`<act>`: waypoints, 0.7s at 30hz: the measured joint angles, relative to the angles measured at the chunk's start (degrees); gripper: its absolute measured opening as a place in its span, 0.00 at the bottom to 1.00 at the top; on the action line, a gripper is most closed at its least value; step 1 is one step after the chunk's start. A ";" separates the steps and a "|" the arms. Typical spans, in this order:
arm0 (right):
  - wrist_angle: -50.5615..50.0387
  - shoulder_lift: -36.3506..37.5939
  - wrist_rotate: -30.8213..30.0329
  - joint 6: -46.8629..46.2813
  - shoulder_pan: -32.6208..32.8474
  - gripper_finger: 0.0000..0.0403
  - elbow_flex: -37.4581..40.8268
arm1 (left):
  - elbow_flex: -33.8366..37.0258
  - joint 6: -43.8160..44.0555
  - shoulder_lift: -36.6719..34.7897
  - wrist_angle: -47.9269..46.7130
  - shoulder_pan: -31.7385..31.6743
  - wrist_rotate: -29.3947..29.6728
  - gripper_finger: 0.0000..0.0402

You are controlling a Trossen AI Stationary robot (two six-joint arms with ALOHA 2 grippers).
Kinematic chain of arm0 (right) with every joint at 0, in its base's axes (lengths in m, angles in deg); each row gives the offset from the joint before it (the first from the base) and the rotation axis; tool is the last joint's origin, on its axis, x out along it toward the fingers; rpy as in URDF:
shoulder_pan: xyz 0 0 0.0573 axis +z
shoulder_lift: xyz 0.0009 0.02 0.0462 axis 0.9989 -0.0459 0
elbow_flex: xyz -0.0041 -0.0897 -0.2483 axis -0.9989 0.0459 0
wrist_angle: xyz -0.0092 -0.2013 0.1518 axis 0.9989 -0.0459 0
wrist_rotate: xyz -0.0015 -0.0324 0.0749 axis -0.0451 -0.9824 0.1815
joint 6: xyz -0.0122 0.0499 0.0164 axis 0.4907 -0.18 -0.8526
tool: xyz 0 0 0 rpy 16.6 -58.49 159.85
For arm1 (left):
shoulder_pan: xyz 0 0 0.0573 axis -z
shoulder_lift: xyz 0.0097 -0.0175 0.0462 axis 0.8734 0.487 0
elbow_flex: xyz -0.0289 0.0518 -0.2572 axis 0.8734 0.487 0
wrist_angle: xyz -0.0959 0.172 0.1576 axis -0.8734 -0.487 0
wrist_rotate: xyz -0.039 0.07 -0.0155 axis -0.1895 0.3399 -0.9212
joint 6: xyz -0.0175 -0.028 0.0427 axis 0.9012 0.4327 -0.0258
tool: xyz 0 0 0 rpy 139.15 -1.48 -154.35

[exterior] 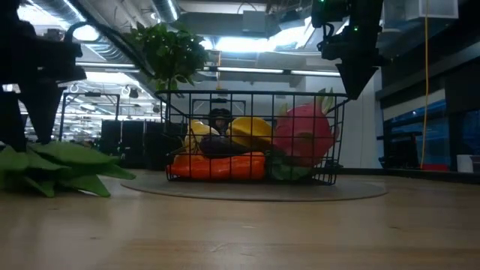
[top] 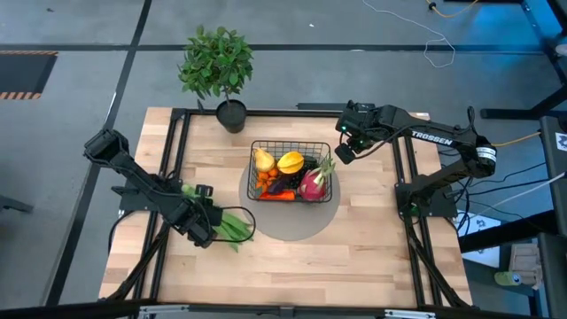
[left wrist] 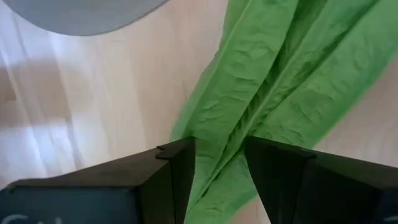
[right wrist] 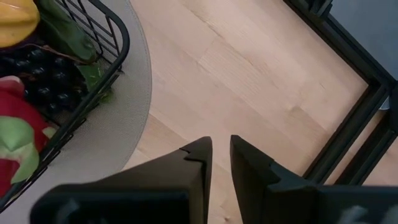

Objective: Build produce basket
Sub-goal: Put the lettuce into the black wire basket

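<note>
Most of the produce sits in the basket (top: 290,173) mid-table already: dragon fruit (top: 313,183), pear (top: 263,160), star fruit (top: 291,163). The left gripper (top: 206,225) is down at the near-left of the table, fingers straddling the green stalks (top: 232,228), probably grabbing them lengthwise for an easy lift. The right gripper (top: 346,149) hovers beside the basket, nearly closed, empty, keeping clear.

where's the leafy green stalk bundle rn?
High view: leafy greens lie on the table's left side, outside the basket, between the left gripper fingers.
</note>
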State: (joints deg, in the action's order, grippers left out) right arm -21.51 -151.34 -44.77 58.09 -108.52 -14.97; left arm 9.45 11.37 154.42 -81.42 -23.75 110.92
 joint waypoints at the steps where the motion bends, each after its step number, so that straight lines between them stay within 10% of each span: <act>1: 0.02 0.00 0.00 0.01 0.02 0.13 0.00 | 0.65 -0.02 0.00 0.51 0.00 -0.22 0.34; 21: 0.20 0.00 0.04 -0.02 0.00 0.13 0.00 | 5.82 0.13 -0.12 10.78 -3.04 -19.80 0.34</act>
State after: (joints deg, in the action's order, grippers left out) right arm -21.32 -151.34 -44.72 58.07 -108.51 -14.97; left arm 15.26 11.50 154.30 -70.64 -26.79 91.12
